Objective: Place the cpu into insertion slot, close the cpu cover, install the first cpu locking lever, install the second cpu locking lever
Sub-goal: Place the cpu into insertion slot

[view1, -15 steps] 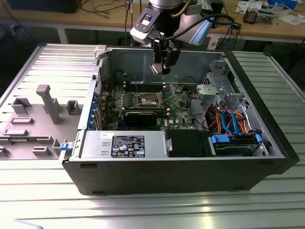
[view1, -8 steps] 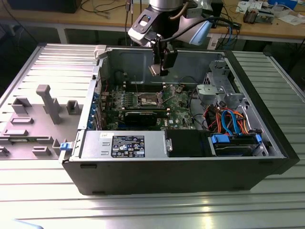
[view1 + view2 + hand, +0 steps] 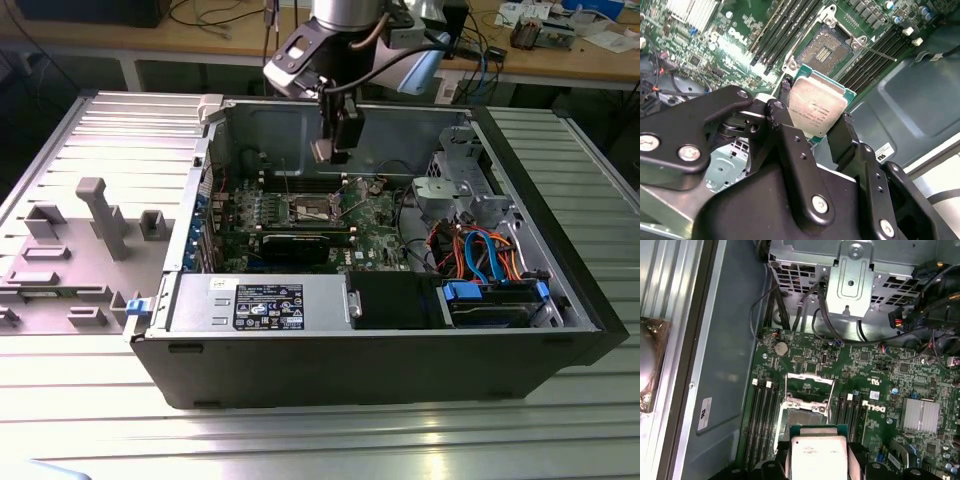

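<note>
**Status.** The gripper (image 3: 813,111) is clenched on the cpu (image 3: 816,102). Its jaws press on two opposite edges of the chip, and the silvery metal top is visible in both wrist views. The cpu hangs in the air above the motherboard (image 3: 375,215), near the insertion slot (image 3: 827,46) and not touching it. This is inside the open computer case (image 3: 560,290), which stands on the ribbed metal desk (image 3: 300,440).

**Insertion slot.** The slot is uncovered. In the first wrist view, the cpu cover (image 3: 810,376) stands swung open at the edge of the insertion slot farthest from the cpu. The slot's dark centre is exposed. Black memory slots (image 3: 759,425) flank the insertion slot on both sides.

**Handling (judgement).**
- The cpu is light, thin and rigid.
- Its metal top is smooth and probably slippery, so the right hold is on the edges of the green substrate, as taken here.
- The underside contacts and the contacts of the insertion slot are likely fragile, so the chip tolerates no tilt, drop or sliding contact over the slot.
</note>
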`<state>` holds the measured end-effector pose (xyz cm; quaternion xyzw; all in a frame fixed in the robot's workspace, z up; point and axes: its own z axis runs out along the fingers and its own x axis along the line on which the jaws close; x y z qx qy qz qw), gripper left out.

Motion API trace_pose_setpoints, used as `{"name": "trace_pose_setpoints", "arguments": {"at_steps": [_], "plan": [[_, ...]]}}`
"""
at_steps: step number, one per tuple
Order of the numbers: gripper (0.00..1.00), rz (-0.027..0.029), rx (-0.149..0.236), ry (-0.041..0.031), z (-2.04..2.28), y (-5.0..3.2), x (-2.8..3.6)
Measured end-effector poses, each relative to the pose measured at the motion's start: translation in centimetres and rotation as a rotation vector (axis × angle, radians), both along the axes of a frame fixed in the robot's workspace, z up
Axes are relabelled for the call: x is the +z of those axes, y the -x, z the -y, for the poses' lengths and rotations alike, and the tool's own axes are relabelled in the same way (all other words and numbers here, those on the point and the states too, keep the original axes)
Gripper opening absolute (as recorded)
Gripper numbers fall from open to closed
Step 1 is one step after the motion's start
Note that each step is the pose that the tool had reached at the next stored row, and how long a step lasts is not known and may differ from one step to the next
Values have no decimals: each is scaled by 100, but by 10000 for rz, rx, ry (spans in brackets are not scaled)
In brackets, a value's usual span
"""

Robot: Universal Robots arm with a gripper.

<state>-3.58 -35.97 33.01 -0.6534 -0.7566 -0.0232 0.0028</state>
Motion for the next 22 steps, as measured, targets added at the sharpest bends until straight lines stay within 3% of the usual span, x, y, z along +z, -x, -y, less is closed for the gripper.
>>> {"name": "trace_pose_setpoints", "arguments": {"at_steps": [7, 9, 11, 22], "plan": [[55, -142, -866, 4, 0, 0, -63], [55, -160, -897, 2, 1, 0, -64], [55, -231, -897, 5, 1, 0, -64], [55, -245, -901, 6, 1, -1, -64]]}}
